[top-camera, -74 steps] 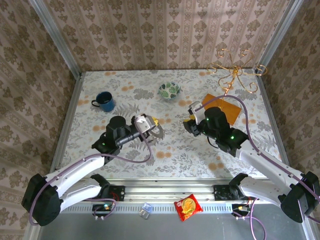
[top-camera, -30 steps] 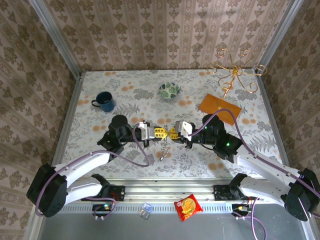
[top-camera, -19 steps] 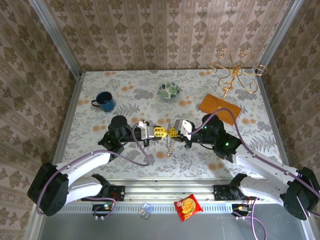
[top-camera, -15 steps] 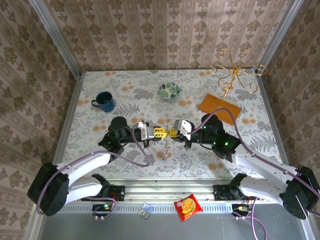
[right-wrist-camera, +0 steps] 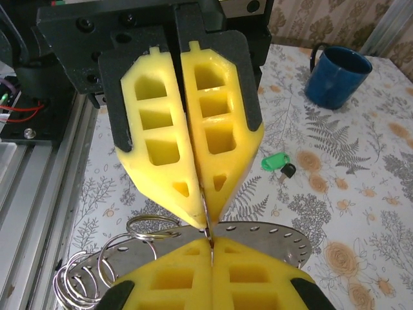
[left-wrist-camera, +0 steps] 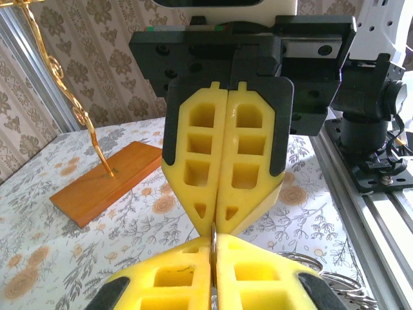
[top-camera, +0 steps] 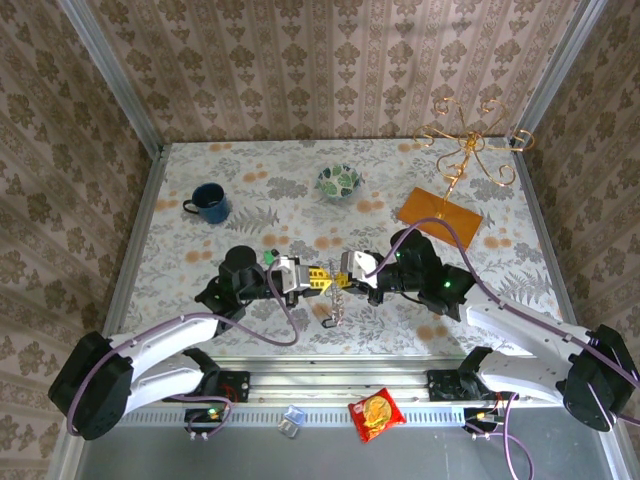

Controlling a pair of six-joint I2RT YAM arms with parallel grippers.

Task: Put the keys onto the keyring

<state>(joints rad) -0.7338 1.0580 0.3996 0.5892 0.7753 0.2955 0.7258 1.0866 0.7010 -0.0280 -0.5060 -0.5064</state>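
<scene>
Left gripper (top-camera: 320, 279) and right gripper (top-camera: 343, 270), now drawn nearer the bases, are pinching tip to tip, jaws clamped on seemingly the keyring (top-camera: 335, 303); the keys (top-camera: 268, 257) are lying unthreaded on the counter (top-camera: 250, 190).

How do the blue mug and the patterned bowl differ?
The mug is plain dark blue with a side handle; the bowl is green-and-white patterned, with no handle. The mug stands far left, the bowl farther back near the middle. Both stand upright, open side up.
</scene>
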